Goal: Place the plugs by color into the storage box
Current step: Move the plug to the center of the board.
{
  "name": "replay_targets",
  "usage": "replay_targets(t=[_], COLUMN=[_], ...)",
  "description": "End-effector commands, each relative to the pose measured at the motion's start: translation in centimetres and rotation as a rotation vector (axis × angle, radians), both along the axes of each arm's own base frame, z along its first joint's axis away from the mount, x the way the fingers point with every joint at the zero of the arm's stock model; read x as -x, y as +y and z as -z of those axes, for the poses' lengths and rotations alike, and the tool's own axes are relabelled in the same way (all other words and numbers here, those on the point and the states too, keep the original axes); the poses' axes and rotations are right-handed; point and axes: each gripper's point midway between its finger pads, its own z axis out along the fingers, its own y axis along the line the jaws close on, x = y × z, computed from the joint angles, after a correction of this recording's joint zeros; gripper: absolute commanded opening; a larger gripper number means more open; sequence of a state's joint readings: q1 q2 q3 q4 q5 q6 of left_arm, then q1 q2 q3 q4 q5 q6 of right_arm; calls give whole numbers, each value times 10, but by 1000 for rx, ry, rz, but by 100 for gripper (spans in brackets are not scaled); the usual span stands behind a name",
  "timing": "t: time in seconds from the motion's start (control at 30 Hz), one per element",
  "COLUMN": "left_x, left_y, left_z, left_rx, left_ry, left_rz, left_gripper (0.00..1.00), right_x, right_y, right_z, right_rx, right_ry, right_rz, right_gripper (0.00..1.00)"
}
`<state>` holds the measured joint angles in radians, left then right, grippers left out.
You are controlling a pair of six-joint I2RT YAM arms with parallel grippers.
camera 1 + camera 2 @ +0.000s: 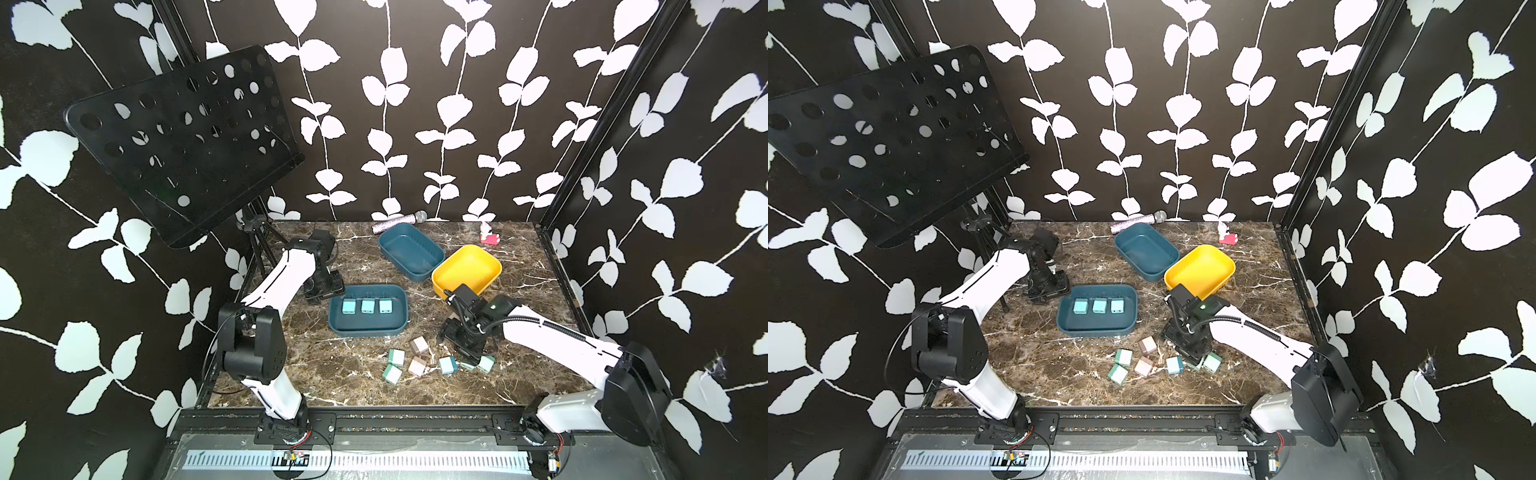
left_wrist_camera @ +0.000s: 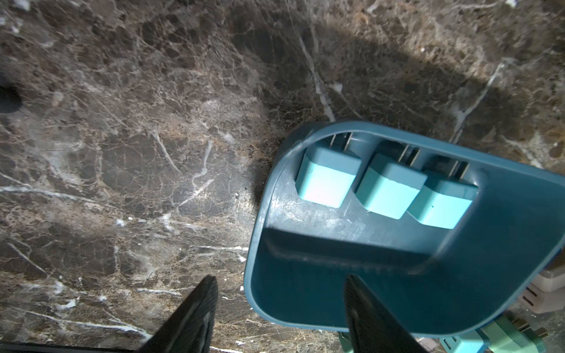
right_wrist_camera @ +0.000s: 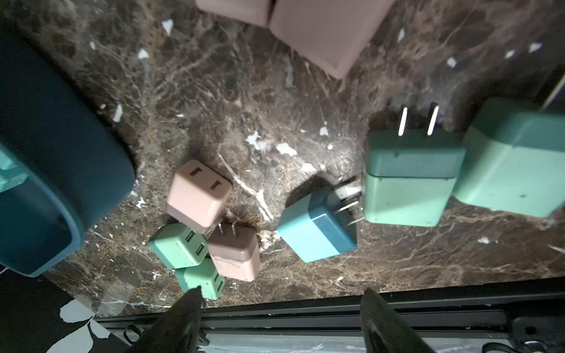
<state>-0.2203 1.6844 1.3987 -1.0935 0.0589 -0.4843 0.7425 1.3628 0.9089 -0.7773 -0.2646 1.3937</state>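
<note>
The teal storage box [image 1: 365,328] holds three light blue plugs [image 1: 367,306] in a row along its far wall, prongs toward the wall [image 2: 325,180]. Loose plugs lie near the table's front: one light blue [image 3: 315,227], mint green ones [image 1: 396,357] and pinkish beige ones [image 1: 419,345]. My right gripper [image 3: 281,308] hangs open and empty low over the right end of this cluster, beside two mint plugs [image 3: 409,183]. My left gripper [image 2: 281,305] is open with nothing in it, above the box's left end [image 1: 318,293].
Behind the storage box stand an empty second teal box [image 1: 409,249] and a yellow tub [image 1: 469,266]. A microphone [image 1: 399,222] and a small red-and-white figure [image 1: 489,235] lie at the back edge. A black music stand [image 1: 178,141] overhangs the left side.
</note>
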Motion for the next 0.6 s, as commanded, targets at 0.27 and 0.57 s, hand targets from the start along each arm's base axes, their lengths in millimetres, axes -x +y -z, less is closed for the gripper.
replay_targets(t=[0.27, 0.57], left_x=[3, 7], left_y=[2, 4], left_z=[-5, -10], left_rx=[-20, -22], left_ry=[-4, -14], left_rz=[-12, -24], left_gripper=[67, 67], right_x=[-2, -13], right_y=[25, 20], right_z=[35, 50], right_rx=[-89, -37], right_ry=[67, 77], right_rz=[126, 86], right_gripper=[81, 80])
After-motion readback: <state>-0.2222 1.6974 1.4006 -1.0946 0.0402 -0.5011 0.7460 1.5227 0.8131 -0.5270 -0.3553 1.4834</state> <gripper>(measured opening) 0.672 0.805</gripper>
